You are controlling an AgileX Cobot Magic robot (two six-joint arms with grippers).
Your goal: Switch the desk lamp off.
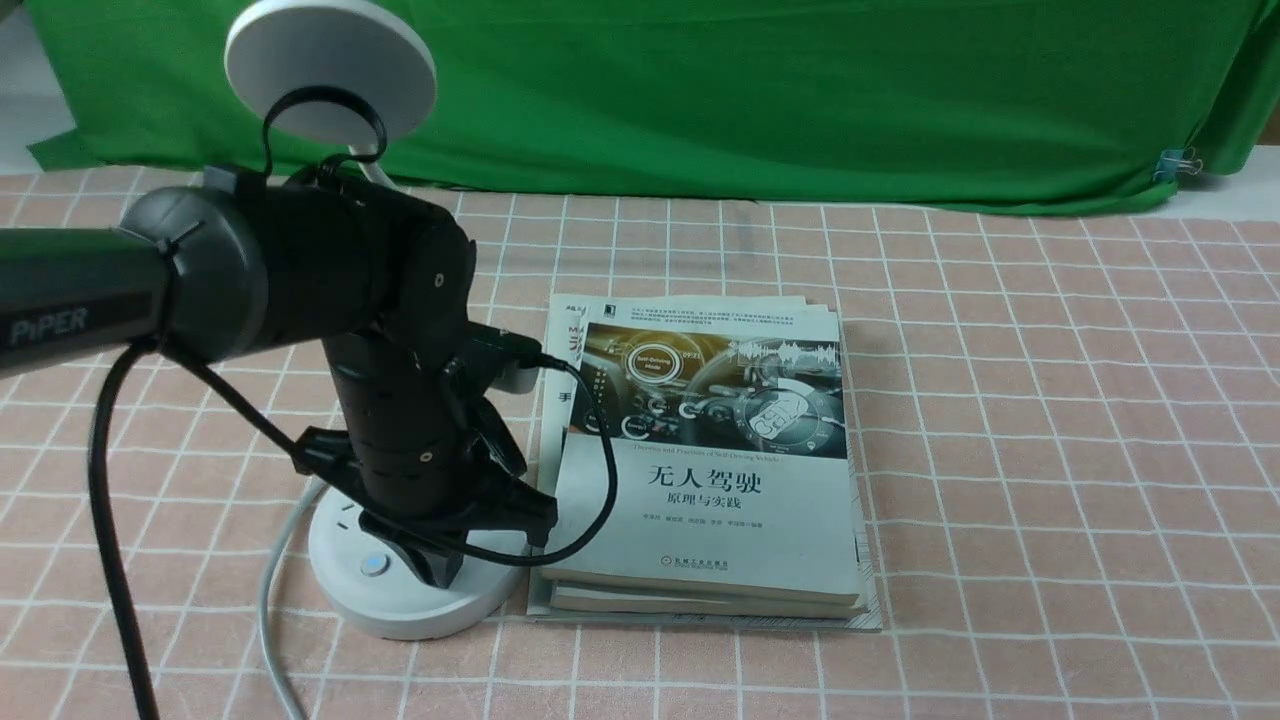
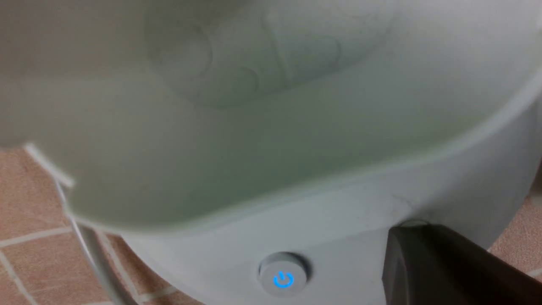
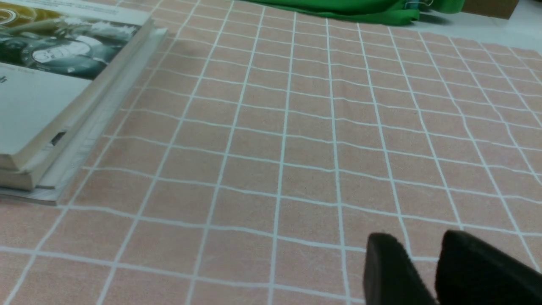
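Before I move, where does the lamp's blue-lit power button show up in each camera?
Front view: on the white lamp base, left of the left gripper's tip; button at.
Left wrist view: on the base, beside the dark gripper tip; button at.
Right wrist view: not in it.
Shared landmark: the pinkish, white-gridded surface, in all three.
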